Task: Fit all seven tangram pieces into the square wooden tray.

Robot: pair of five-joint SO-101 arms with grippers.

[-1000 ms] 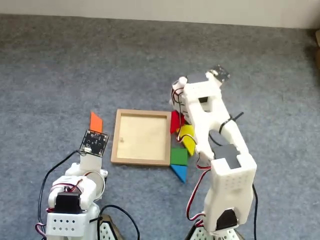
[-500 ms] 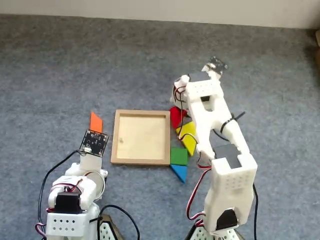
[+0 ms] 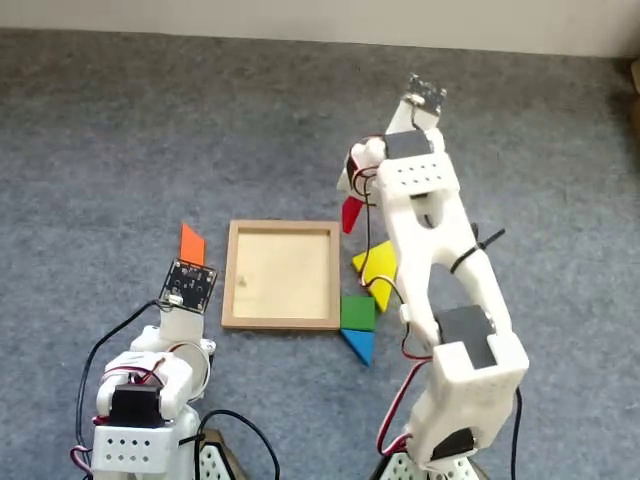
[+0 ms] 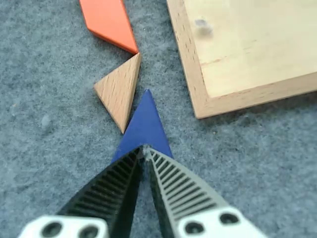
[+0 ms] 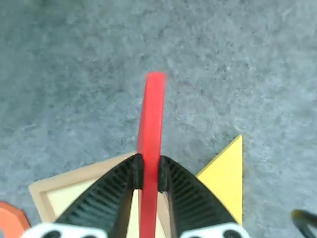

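Note:
The square wooden tray point(image 3: 282, 275) lies on the grey carpet with nothing in it. My right gripper point(image 3: 353, 196) hangs past the tray's far right corner, shut on a red piece point(image 3: 351, 214) that stands on edge between the fingers point(image 5: 150, 124). A yellow triangle point(image 3: 379, 271), a green square point(image 3: 358, 312) and a light blue triangle point(image 3: 359, 345) lie along the tray's right side. My left gripper point(image 4: 145, 148) is shut, its tips at the base of a dark blue triangle point(image 4: 145, 126), beside a plain wood triangle point(image 4: 119, 91) and an orange parallelogram point(image 4: 109, 22).
The left arm's base point(image 3: 145, 405) sits at the near left and the right arm's base point(image 3: 455, 400) at the near right. Bare carpet point(image 3: 150, 120) stretches beyond the tray. The tray's corner point(image 5: 59, 191) and the yellow triangle point(image 5: 225, 173) lie under the right gripper.
The right arm has lifted the red piece off the carpet next to the yellow triangle and stretched farther from its base. The left arm has not moved.

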